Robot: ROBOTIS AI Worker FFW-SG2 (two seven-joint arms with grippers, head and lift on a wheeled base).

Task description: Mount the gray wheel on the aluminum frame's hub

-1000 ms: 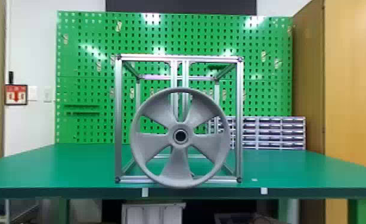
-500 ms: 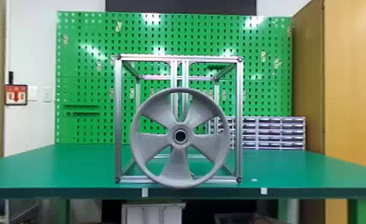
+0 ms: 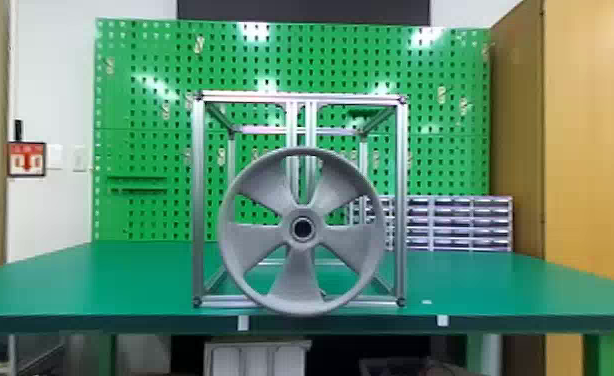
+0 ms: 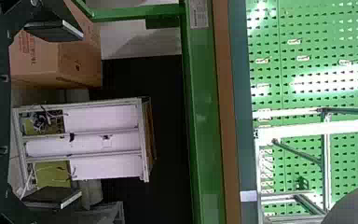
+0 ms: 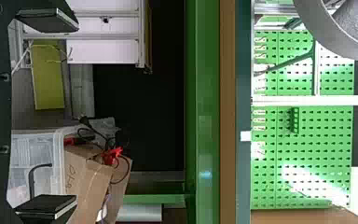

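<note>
Holding nothing with the left gripper (image 4: 81,113), black fingers spread wide. Released likewise at the right gripper (image 5: 77,113), with a broad gap between the fingers. Short of the near edge of the green table (image 3: 121,280) in both cases, and well apart from the work.

Farther in, upright at the middle of the near side, the gray wheel (image 3: 302,245). Set in front of the aluminum frame (image 3: 199,200), facing out, with the lower rim reaching past the bottom bar to about the table edge. Free of both grippers yet upright, so probably borne on the hub behind — a judgement only, with that joint hidden behind the spokes. Impossible to tell the depth of seating. Likely near the end of the task, with perhaps only a check or a last push left.

Main danger in a shallow seating: could tip outward and drop over the near edge after a bump at the rim, or after a finger caught between two spokes. With a push stronger on the left than on the right, could cock the bore and jam. With too hard a push, could slide the frame back toward the far side. Best pressed evenly and close to the center, then left without brushing the rim.

Farther off, beyond the frame, a green pegboard (image 3: 146,160), with small drawers (image 3: 451,225) to the right and a wooden cabinet (image 3: 591,125) at far right.
</note>
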